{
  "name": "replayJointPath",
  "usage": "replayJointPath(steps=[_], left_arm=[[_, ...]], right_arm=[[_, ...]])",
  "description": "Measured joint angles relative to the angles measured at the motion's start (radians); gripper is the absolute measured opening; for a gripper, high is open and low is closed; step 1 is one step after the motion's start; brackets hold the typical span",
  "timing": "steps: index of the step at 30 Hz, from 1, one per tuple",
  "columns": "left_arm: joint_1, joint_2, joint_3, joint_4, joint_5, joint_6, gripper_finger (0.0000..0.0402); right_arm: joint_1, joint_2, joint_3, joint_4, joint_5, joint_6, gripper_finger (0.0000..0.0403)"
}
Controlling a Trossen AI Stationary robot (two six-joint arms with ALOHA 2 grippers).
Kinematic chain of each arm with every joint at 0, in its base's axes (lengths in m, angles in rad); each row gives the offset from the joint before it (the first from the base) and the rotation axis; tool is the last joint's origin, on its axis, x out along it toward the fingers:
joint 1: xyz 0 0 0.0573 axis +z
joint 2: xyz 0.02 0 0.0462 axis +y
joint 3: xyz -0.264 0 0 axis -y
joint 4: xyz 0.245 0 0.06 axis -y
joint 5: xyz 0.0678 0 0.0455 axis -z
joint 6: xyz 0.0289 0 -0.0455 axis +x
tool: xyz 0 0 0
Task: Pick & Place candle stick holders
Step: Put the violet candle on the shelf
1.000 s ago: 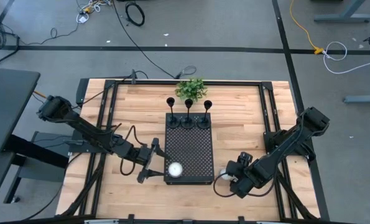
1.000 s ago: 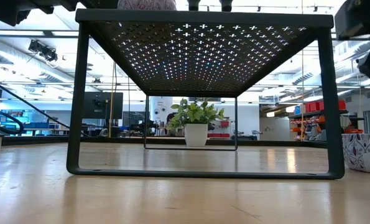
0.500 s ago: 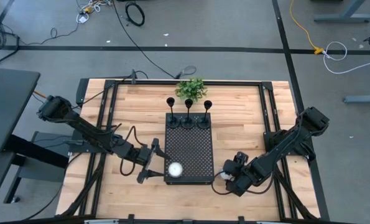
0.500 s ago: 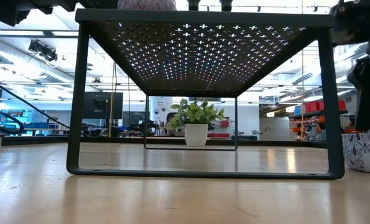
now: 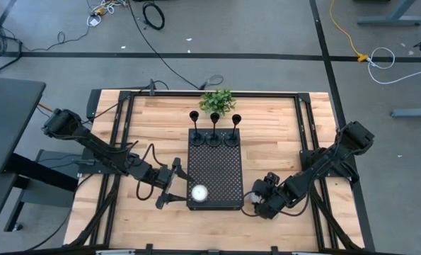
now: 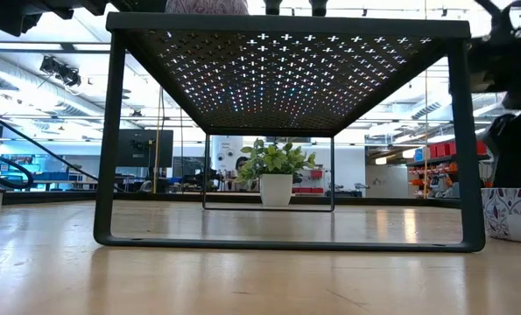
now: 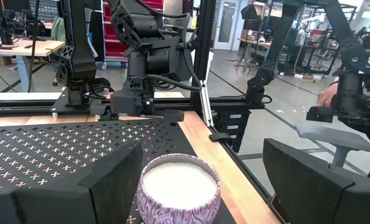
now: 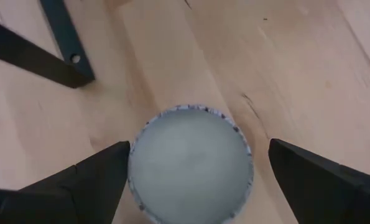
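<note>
Hovering low over a candle [image 8: 189,163] on the counter [image 5: 281,142] beside the tray [image 5: 215,173], the right hand [image 5: 255,204] has its fingers spread wide around it; the left hand [image 5: 169,185] straddles another candle [image 7: 178,188] on the tray, fingers also apart. The three candle stick holders [image 5: 214,127] stand untouched along the tray's far edge; the risk, I'd say, is closing on a candle instead.

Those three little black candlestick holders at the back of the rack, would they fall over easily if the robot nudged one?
Probably yes. Each of the candle stick holders is a thin stem on a small round base, so a push near the cup top would likely tip it. They stand close together, so one could knock its neighbour. They look rigid and probably light, though weight cannot be seen.
</note>
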Motion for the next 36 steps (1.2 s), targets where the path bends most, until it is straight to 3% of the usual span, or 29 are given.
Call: replayJointPath(steps=[9, 17, 25, 29, 36], left_arm=[[0.000, 0.000, 0.001, 0.000, 0.000, 0.000, 0.0330], [0.000, 0.000, 0.001, -0.001, 0.000, 0.000, 0.0330], [0.000, 0.000, 0.001, -0.002, 0.000, 0.000, 0.0330], [0.000, 0.000, 0.001, -0.002, 0.000, 0.000, 0.0330], [0.000, 0.000, 0.001, -0.007, 0.000, -0.001, 0.0330]], right_arm=[[-0.023, 0.000, -0.039, 0.053, -0.018, 0.003, 0.0371], [-0.030, -0.001, -0.038, 0.051, -0.026, -0.002, 0.0279], [-0.032, -0.004, -0.035, 0.041, -0.042, -0.014, 0.0278], [-0.034, -0.023, 0.014, -0.087, -0.073, -0.024, 0.0278], [-0.035, -0.066, 0.164, -0.368, -0.023, -0.045, 0.0278]])
